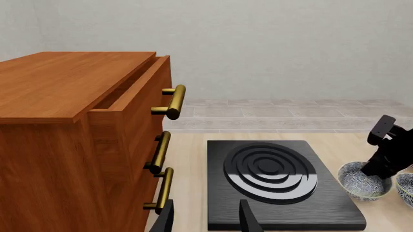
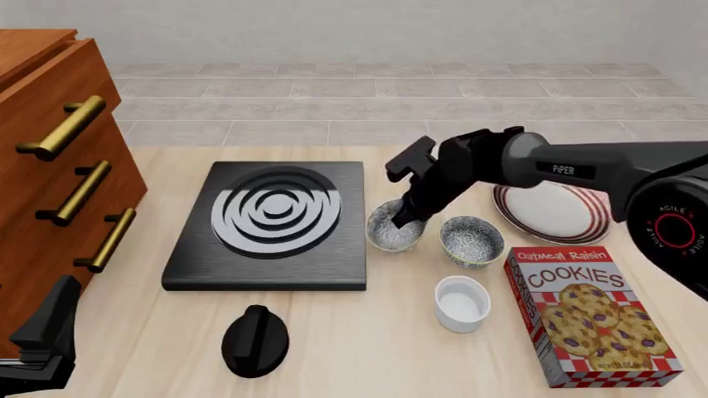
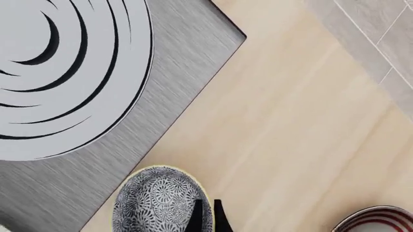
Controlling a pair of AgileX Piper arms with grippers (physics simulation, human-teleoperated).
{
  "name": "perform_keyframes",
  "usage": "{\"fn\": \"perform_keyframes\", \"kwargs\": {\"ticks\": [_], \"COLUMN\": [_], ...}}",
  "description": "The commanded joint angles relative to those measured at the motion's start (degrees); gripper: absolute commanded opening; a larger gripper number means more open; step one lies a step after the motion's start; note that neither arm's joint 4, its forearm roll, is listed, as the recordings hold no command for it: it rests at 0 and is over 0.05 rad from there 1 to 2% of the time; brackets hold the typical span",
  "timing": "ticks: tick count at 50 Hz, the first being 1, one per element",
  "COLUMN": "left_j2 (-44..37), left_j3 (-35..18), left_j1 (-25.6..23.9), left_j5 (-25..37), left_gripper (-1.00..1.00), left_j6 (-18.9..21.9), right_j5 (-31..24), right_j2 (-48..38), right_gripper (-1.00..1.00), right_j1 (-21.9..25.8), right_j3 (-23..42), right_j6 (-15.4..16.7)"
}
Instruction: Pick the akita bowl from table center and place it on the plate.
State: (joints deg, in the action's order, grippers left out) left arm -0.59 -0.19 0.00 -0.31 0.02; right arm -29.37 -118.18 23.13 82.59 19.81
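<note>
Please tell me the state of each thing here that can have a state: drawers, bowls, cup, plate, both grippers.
top drawer: slightly open
akita bowl: upright, on table, right gripper shut on its rim
second bowl: upright, empty
white cup: upright, empty
plate: empty
left gripper: open, holding nothing

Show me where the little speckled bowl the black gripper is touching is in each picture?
Front view: the small speckled grey-white bowl sits mid-table, just right of the black stove plate, under the right gripper.
Left wrist view: the bowl is at the right, beside the stove plate.
Right wrist view: the bowl is at the bottom edge.
Shared landmark: the stove plate.
</note>
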Motion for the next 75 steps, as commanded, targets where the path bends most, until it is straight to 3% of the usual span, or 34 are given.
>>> {"fn": "perform_keyframes", "kwargs": {"ticks": [1, 12, 15, 21, 32, 33, 36, 40, 45, 48, 50, 56, 66, 75], "left_j2": [0.00, 0.01, 0.01, 0.31, 0.27, 0.20, 0.21, 0.27, 0.30, 0.26, 0.29, 0.43, 0.37, 0.37], "left_j3": [0.00, 0.00, 0.00, -0.21, -0.10, -0.05, -0.05, -0.06, -0.07, -0.02, -0.03, -0.28, -0.06, -0.19], "left_j1": [-0.01, 0.00, 0.00, -0.03, -0.03, -0.03, -0.03, -0.03, -0.03, -0.03, -0.03, -0.03, -0.03, -0.03], "left_j5": [0.00, 0.00, 0.00, 0.46, 0.36, 0.25, 0.26, 0.33, 0.38, 0.29, 0.33, 0.71, 0.43, 0.56], "left_gripper": [1.00, 1.00, 1.00, 1.00, 1.00, 1.00, 1.00, 1.00, 1.00, 1.00, 1.00, 1.00, 1.00, 1.00], "left_j6": [0.00, 0.00, -0.02, 0.02, 0.00, 0.00, -0.01, 0.00, 0.00, 0.01, 0.00, 0.01, 0.01, 0.01], "right_j5": [-0.67, -1.92, -2.42, -2.22, -1.16, -0.87, -0.26, 0.47, 0.88, 1.61, 1.88, 3.38, 5.89, 7.39], "right_j2": [2.49, 6.08, 8.30, 10.94, 17.47, 18.60, 19.56, 21.29, 22.62, 23.01, 23.51, 23.99, 24.64, 24.07], "right_gripper": [-1.00, -1.00, -1.00, -1.00, -1.00, -1.00, -1.00, -1.00, -1.00, -1.00, -1.00, -1.00, -1.00, -1.00], "right_j1": [0.79, 0.58, 0.85, 0.04, 1.49, 2.19, 0.80, -2.35, -2.85, -4.65, -5.50, -8.84, -13.96, -16.39], "right_j3": [-2.52, -2.25, -1.98, -3.53, -7.62, -8.17, -9.51, -10.08, -11.80, -12.27, -12.20, -12.98, -13.77, -15.20], "right_j6": [1.27, 1.77, 0.01, -0.11, -5.82, -7.78, -6.88, -8.88, -10.84, -10.78, -12.91, -12.85, -17.48, -17.06]}}
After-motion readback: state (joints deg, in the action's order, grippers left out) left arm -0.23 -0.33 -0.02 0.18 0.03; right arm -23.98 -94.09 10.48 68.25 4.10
